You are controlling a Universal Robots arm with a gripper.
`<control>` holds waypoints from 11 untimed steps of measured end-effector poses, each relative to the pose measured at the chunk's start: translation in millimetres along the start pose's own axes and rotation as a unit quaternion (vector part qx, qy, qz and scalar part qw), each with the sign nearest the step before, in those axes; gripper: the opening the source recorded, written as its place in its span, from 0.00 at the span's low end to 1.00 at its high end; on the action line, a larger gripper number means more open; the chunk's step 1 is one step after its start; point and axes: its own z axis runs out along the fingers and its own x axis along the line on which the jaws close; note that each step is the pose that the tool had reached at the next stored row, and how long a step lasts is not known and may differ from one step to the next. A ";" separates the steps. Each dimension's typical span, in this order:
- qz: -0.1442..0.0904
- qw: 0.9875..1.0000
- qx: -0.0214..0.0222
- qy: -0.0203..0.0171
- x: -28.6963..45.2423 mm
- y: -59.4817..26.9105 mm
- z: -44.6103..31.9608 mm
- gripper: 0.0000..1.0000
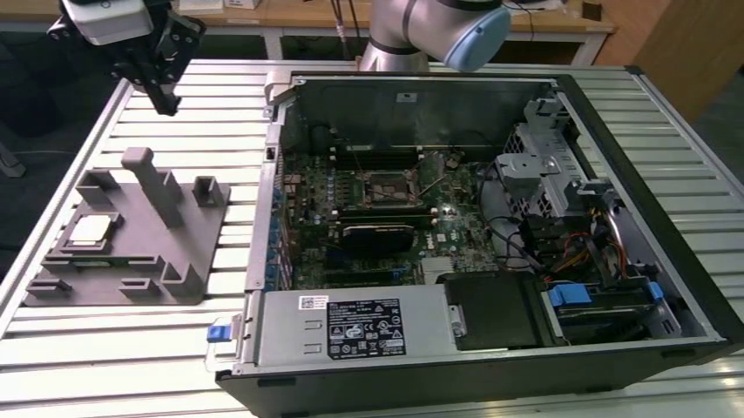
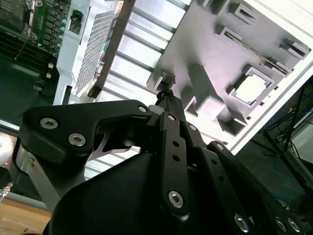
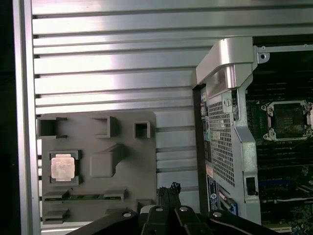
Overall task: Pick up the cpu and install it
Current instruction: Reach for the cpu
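Note:
The cpu, a pale silvery square chip, lies flat in a recess of the grey plastic fixture on the exterior view's left. Both wrist views show the cpu in that recess. My gripper hangs high above the slatted table, over the fixture's edge nearest the computer case and well apart from the chip. Its black fingers meet at the tips, shut with nothing between them. The open socket sits on the motherboard inside the computer case.
The open computer case takes up the middle and the exterior view's right, with a black heatsink block, drive cages and cables inside. Upright posts rise from the fixture. The slatted metal table lies under everything.

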 end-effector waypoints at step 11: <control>0.000 1.000 0.000 0.000 20.4 -1.5 -0.6 0.11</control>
